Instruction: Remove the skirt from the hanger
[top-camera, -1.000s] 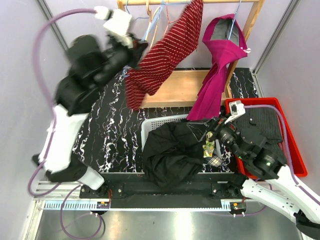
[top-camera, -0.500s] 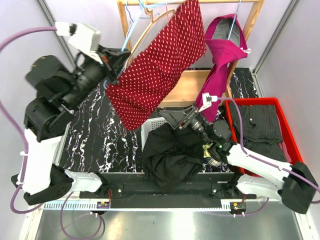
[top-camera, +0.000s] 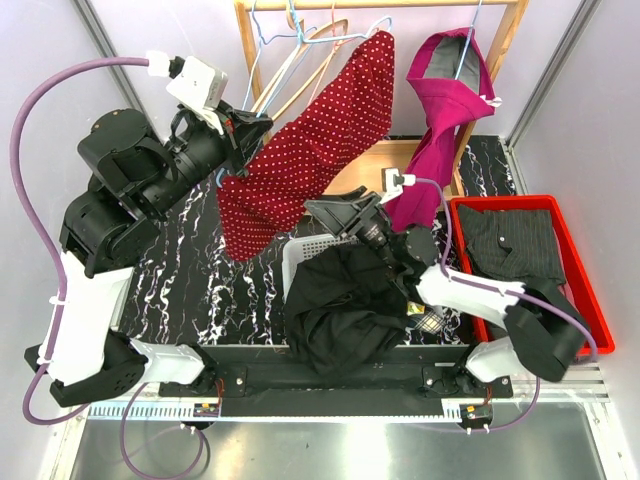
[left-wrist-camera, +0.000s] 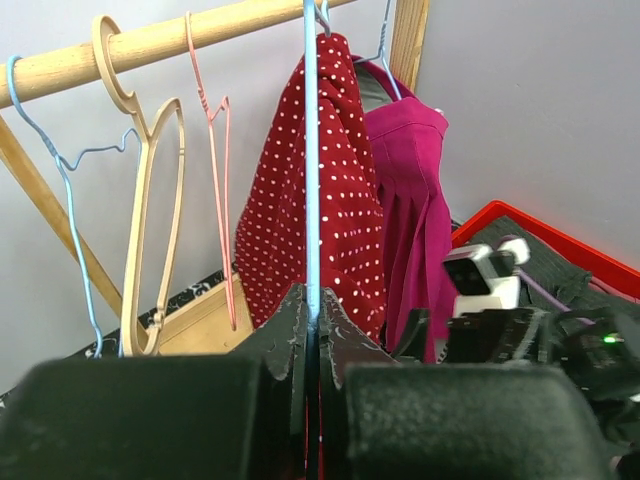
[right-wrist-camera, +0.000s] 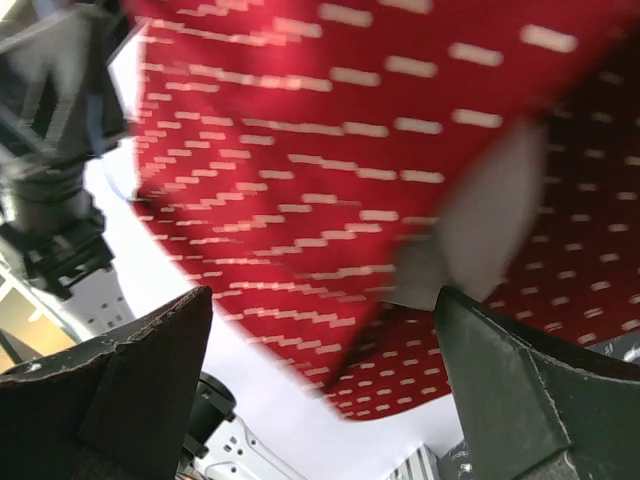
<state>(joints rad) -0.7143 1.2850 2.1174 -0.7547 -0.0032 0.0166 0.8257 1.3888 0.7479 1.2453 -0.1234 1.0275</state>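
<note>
The red polka-dot skirt (top-camera: 310, 150) hangs from a thin blue wire hanger (left-wrist-camera: 311, 150) on the wooden rail (left-wrist-camera: 150, 45). My left gripper (top-camera: 245, 130) is at the skirt's left edge, shut on the blue hanger wire, which runs straight up between the jaws in the left wrist view (left-wrist-camera: 312, 295). My right gripper (top-camera: 335, 215) is open and points up at the skirt's lower part. In the right wrist view the blurred skirt (right-wrist-camera: 330, 150) fills the space above the open gripper (right-wrist-camera: 320, 330), not touched by either finger.
A magenta dress (top-camera: 440, 130) hangs at the right of the rail. Empty wooden (left-wrist-camera: 150, 220), pink (left-wrist-camera: 225, 200) and blue (left-wrist-camera: 60, 200) hangers hang at the left. A white basket (top-camera: 300, 250) holds black clothes (top-camera: 345, 300). A red bin (top-camera: 590, 290) holds dark clothes.
My right arm has swung left and up from the basket's right side to under the skirt. My left arm has shifted and the skirt has swung and now hangs lower.
</note>
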